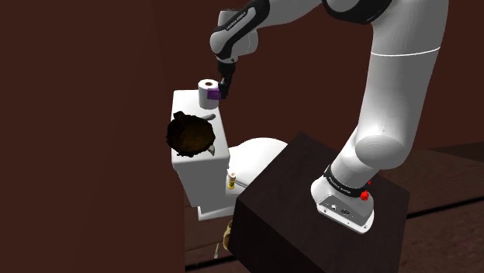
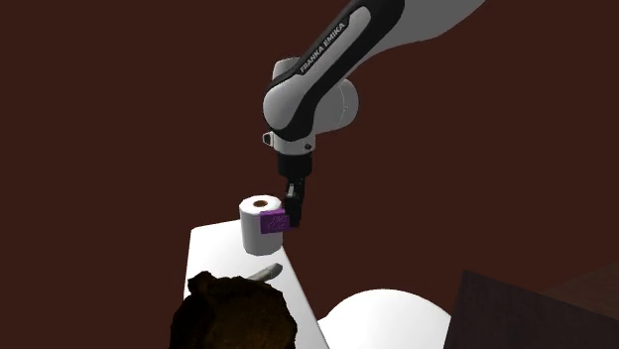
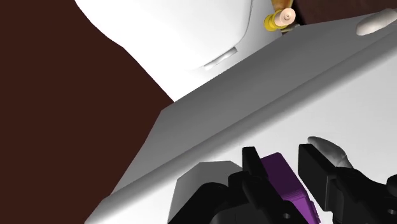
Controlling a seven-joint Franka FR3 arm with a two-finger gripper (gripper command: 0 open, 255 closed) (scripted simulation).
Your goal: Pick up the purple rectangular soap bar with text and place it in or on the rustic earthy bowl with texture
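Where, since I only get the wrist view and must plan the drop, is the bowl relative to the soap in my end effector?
Observer: The dark, rough bowl sits on the same white tank lid that the purple soap is over. In the shoulder view it is to the soap's lower left.
Operator: Is anything crowding the end effector?
Observer: A toilet paper roll stands upright right beside the end effector, on its left in the second exterior view.
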